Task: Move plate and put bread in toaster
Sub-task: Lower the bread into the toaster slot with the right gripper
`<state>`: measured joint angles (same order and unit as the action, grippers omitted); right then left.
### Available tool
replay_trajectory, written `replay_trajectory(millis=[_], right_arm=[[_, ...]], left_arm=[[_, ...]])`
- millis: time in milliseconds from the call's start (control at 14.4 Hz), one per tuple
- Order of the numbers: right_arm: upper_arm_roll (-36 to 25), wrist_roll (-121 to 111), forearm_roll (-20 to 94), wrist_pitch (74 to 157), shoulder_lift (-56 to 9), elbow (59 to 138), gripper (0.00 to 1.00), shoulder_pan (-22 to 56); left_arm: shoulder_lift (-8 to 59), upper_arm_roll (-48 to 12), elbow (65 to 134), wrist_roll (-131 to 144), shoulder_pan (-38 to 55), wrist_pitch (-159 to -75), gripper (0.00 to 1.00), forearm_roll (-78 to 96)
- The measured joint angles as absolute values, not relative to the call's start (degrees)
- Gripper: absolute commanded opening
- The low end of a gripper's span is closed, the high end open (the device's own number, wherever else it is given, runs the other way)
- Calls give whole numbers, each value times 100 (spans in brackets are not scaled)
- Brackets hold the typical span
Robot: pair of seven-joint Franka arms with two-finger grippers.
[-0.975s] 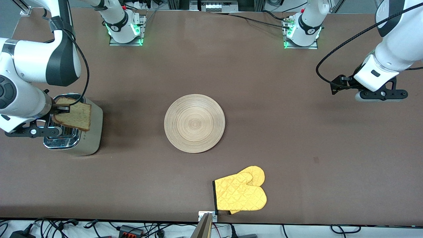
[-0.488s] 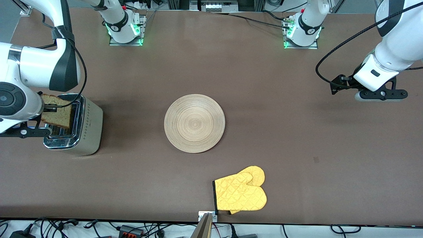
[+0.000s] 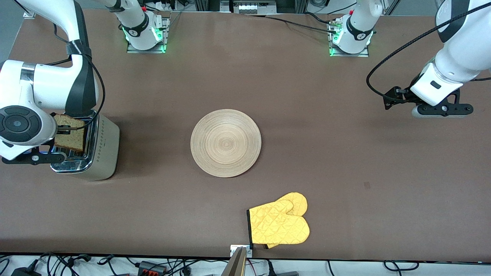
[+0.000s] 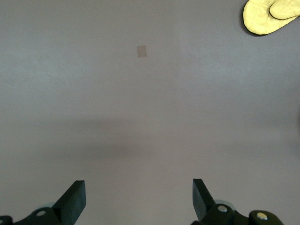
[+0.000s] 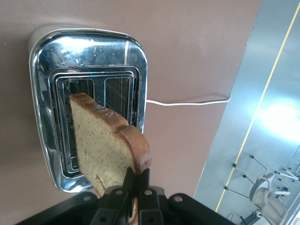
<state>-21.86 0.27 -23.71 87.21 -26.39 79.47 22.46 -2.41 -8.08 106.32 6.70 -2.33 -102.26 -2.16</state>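
Note:
My right gripper [image 3: 64,129] is shut on the bread [image 3: 70,132], a light brown slice with a darker crust, and holds it over the chrome top of the toaster [image 3: 100,153]. In the right wrist view the bread [image 5: 105,152] hangs with its broad face showing above the toaster's slots [image 5: 89,101], pinched at its crust by my gripper [image 5: 137,176]. The round light-wood plate [image 3: 226,143] lies bare at the table's middle. My left gripper [image 3: 441,109] waits in the air over the left arm's end of the table, open and empty [image 4: 138,197].
A yellow oven mitt [image 3: 279,225] lies near the table's front edge, nearer the camera than the plate; it also shows in the left wrist view [image 4: 271,16]. The toaster's white cord [image 5: 187,101] trails off toward the table edge.
My right gripper has swung the bread from over the toaster's plate-side edge to over its slots and turned it more upright. The left arm has not moved.

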Motion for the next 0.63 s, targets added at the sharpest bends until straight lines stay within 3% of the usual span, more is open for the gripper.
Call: replay_trajectory(millis=[627], right_arm=[[-2186,28,-2371,8945,-2676,8062,0,2241]], left_arm=[[-241,-808,10632,670,-233,-10226,100,-216]])
